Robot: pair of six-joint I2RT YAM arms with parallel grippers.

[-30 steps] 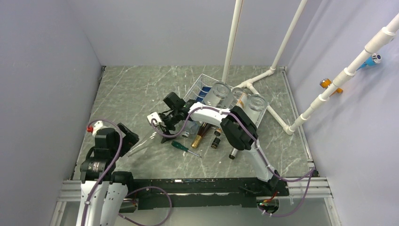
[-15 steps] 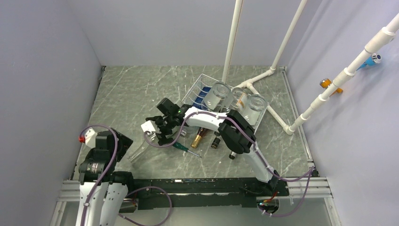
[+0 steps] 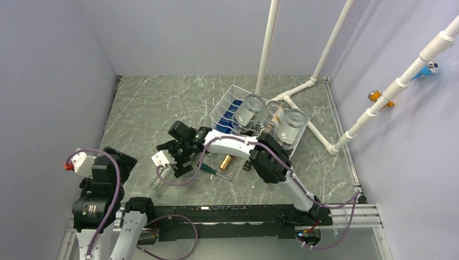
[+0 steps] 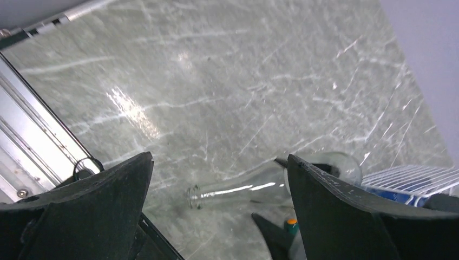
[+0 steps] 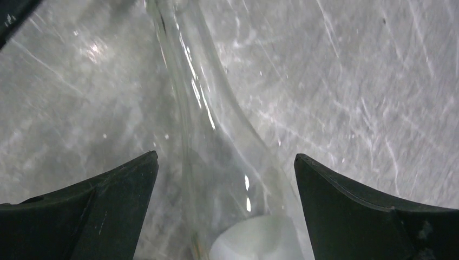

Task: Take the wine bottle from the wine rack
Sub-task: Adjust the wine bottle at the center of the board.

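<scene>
Clear wine bottle (image 4: 243,189) is off the wine rack (image 3: 219,108), lying on its side on the counter (image 3: 146,108) out to the rack's left. My right end effector (image 5: 225,157) sits right over it, jaws wide open either side of the glass, not gripping anything. Left end effector (image 4: 219,158) hangs wide open too, empty, looking at the bottle's mouth. Green-handled screwdriver (image 3: 208,169) lies nearby.
</scene>
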